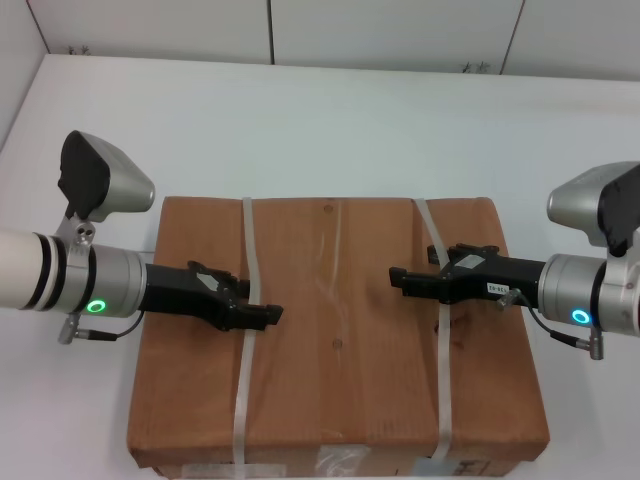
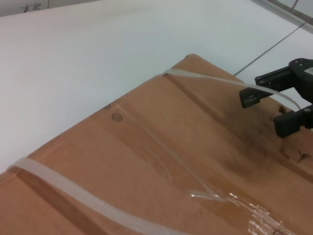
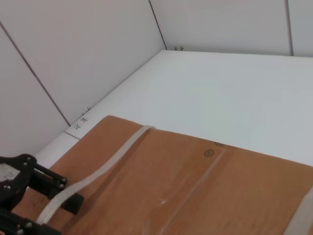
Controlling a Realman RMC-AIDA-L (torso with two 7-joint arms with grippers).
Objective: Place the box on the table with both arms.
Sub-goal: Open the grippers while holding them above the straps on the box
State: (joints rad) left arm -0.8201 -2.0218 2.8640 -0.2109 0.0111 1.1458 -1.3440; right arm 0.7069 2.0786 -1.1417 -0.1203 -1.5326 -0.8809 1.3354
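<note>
The large flat brown box (image 1: 340, 350) lies on the white table (image 1: 320, 120), near the front. Two whitish straps cross it, the left strap (image 1: 243, 400) and the right strap (image 1: 443, 380). My left gripper (image 1: 268, 315) reaches in over the box at the left strap. My right gripper (image 1: 397, 277) reaches in at the right strap. The left wrist view shows the right gripper (image 2: 264, 112) with a gap between its fingers and the raised strap (image 2: 220, 81) running through. The right wrist view shows the left gripper (image 3: 68, 193) likewise around its raised strap (image 3: 98, 171).
White wall panels (image 1: 400, 30) stand behind the table's far edge. Bare tabletop lies beyond the box and to both sides (image 3: 234, 88). Labels and tape show on the box's near side (image 1: 340, 462).
</note>
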